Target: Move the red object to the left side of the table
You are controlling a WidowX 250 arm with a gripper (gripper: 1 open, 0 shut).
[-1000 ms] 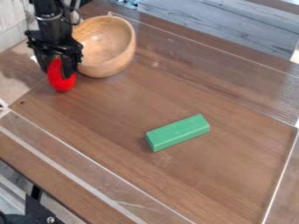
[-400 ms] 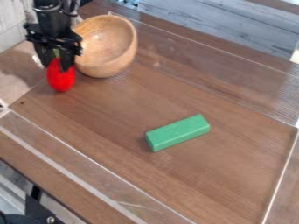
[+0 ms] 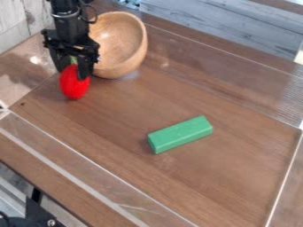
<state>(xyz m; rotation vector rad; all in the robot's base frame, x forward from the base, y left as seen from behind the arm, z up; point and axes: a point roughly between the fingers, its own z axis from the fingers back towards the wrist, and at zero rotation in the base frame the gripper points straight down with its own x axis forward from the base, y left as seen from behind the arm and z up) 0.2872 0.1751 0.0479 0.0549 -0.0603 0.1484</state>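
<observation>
The red object (image 3: pixel 74 86), a small round red toy fruit, sits low over the table (image 3: pixel 190 84) at the far left, just in front of the wooden bowl. My gripper (image 3: pixel 73 69) points straight down over it. Its black fingers (image 3: pixel 62 64) clamp the fruit's upper part, and the green top of the fruit shows between them. The gripper is shut on the fruit.
A wooden bowl (image 3: pixel 120 43) stands right behind and to the right of the gripper, almost touching the arm. A green rectangular block (image 3: pixel 180 134) lies right of the table's centre. A clear raised rim (image 3: pixel 71 164) runs along the table's edges.
The fingers have closed on the red fruit, and gripper and fruit have shifted a little to the right and toward the front. The bowl looks nudged slightly to the right.
</observation>
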